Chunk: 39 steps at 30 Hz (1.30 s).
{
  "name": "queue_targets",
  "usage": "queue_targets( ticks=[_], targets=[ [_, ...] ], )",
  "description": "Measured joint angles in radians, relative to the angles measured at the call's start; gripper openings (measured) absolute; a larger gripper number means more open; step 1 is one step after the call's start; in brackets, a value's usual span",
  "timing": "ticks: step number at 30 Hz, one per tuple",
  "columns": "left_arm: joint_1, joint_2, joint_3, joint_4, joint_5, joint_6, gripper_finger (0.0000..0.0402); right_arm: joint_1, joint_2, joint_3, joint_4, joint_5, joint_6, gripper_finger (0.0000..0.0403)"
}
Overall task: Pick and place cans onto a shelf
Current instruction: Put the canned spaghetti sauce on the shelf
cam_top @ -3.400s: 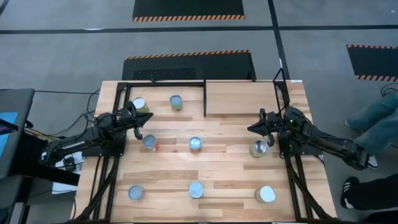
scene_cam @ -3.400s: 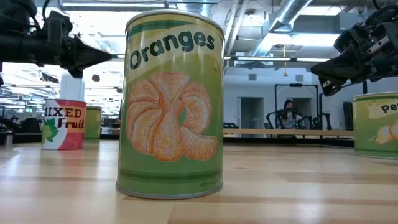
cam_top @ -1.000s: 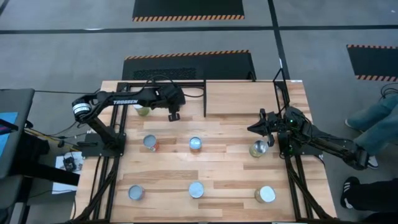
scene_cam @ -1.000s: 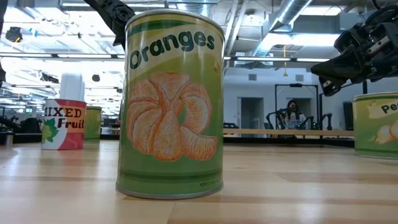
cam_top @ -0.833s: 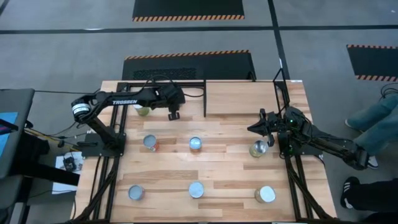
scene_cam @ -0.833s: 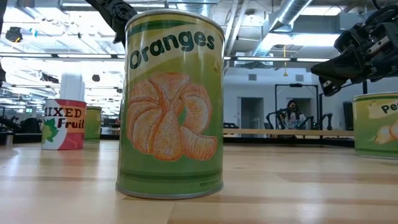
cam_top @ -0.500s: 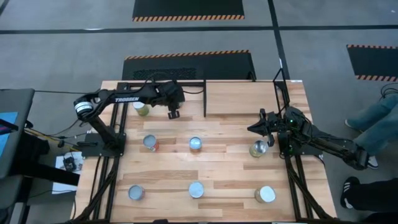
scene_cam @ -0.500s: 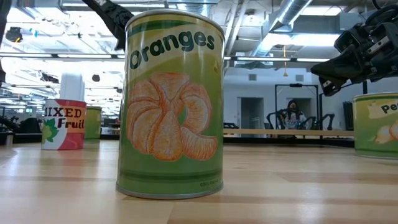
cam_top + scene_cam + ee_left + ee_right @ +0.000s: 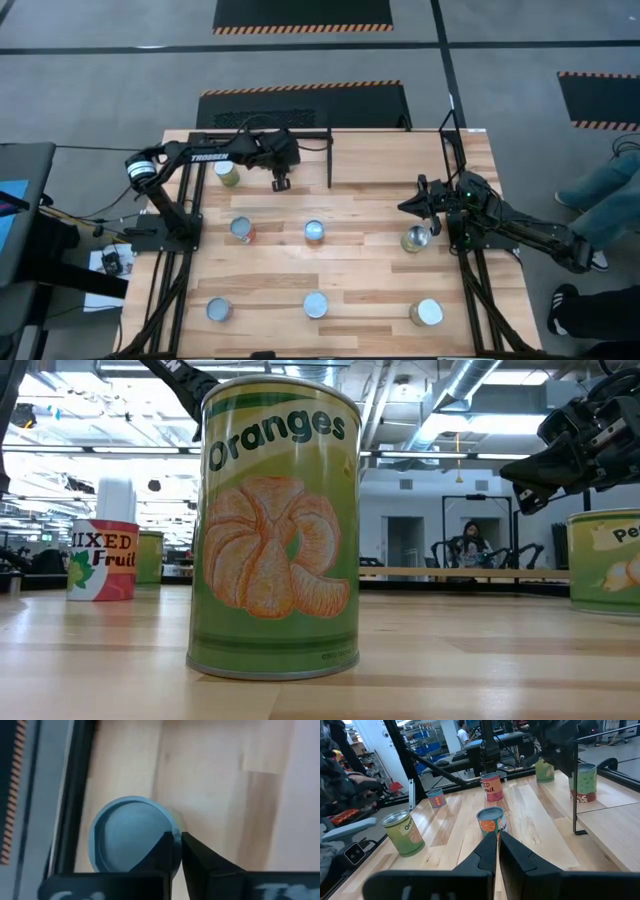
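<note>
Several cans stand upright on the planked table (image 9: pixel 360 270), among them a yellow-green can (image 9: pixel 228 172) at the far left and a silver-topped can (image 9: pixel 416 238) at the right. My left gripper (image 9: pixel 281 181) is shut and points down over a can with a pale blue top (image 9: pixel 131 832), which the gripper hides in the high view. That can shows in the right wrist view (image 9: pixel 583 782). My right gripper (image 9: pixel 410 207) is slightly open and waits just far-left of the silver-topped can. The plywood shelf (image 9: pixel 390 158) lies at the far right. My left gripper's shut fingers (image 9: pixel 167 851) point down over the rim of the can's pale blue top (image 9: pixel 169 822). I cannot tell whether they touch it. The can stands upright on the table.
Black frame bars (image 9: pixel 329 158) stand beside the left gripper and edge the shelf. An Oranges can (image 9: pixel 275 525) stands close to the low camera, a Mixed Fruit can (image 9: pixel 102 560) farther left. A person's legs (image 9: pixel 610 195) show beyond the table's right edge.
My left arm's long link has swung a little toward the table's far edge, so the yellow-green can shows less fully. Its gripper has stayed shut and moved over the pale-blue-topped can. The cans stand as before.
</note>
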<state>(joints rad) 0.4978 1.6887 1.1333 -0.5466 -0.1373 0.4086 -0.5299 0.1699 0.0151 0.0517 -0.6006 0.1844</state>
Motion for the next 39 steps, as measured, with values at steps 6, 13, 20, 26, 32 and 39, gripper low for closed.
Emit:
queue_targets(
  ticks=[6, 13, 20, 26, 32, 39],
  targets=[
    [-0.003, -0.005, 0.202, -0.162, 0.002, 0.002, 0.0005, 0.000, 0.000, 0.000, 0.000, 0.000, 0.000, 0.0043],
    [-0.028, -0.005, 0.564, -0.362, -0.001, -0.076, 0.0002, 0.000, 0.000, 0.000, 0.000, 0.000, 0.000, 0.0043],
    [-0.059, 0.047, 0.844, -0.359, 0.066, -0.152, 0.0002, 0.000, 0.000, 0.000, 0.000, 0.000, 0.000, 0.0043],
    [-0.088, 0.249, 1.079, -0.393, 0.082, -0.162, 0.0001, 0.000, 0.000, 0.000, 0.000, 0.001, 0.000, 0.0043],
    [-0.100, 0.447, 1.205, -0.368, 0.078, -0.185, 0.0001, 0.000, 0.000, 0.000, 0.000, 0.002, 0.000, 0.0043],
    [-0.097, 0.564, 1.211, -0.350, 0.070, -0.238, 0.0001, 0.000, 0.004, 0.000, 0.001, 0.005, 0.000, 0.0043]
  ],
)
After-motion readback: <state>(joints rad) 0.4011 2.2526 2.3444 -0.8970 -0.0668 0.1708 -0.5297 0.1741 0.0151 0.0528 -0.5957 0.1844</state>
